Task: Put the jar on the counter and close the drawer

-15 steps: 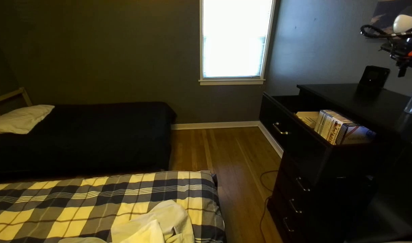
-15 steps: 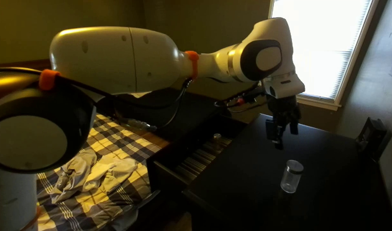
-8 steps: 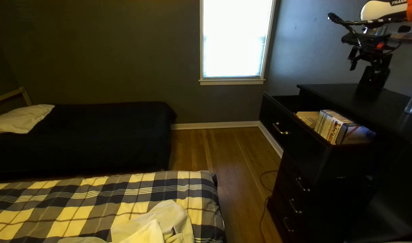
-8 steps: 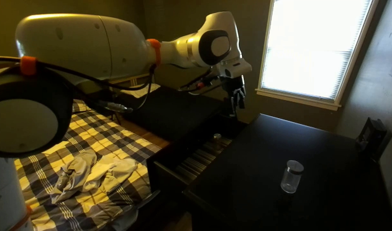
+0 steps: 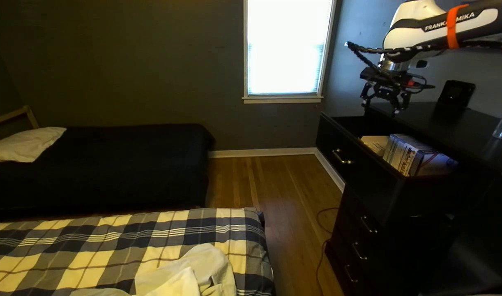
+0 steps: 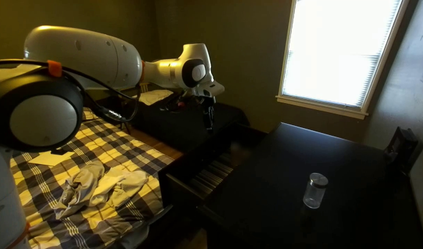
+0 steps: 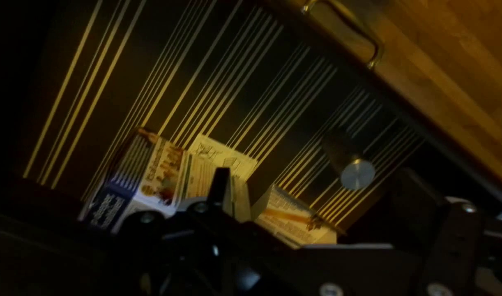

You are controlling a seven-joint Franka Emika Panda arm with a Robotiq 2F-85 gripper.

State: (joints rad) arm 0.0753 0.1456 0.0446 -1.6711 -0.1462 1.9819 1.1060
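In an exterior view, a window (image 6: 343,52) is glaring upper right, a jar (image 6: 314,192) standing lower right on the counter (image 6: 273,166); another jar (image 7: 353,168) is sitting in the drawer (image 5: 366,176) beneath the spread pincer (image 5: 381,108).

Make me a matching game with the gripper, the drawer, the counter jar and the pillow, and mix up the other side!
Things
1. Gripper
2. Drawer
3. Counter jar
4. Pillow

Clues
A. on the black bed
B. see-through
C. open, up in the air
D. pulled out

Right pairs: 1-C, 2-D, 3-B, 4-A
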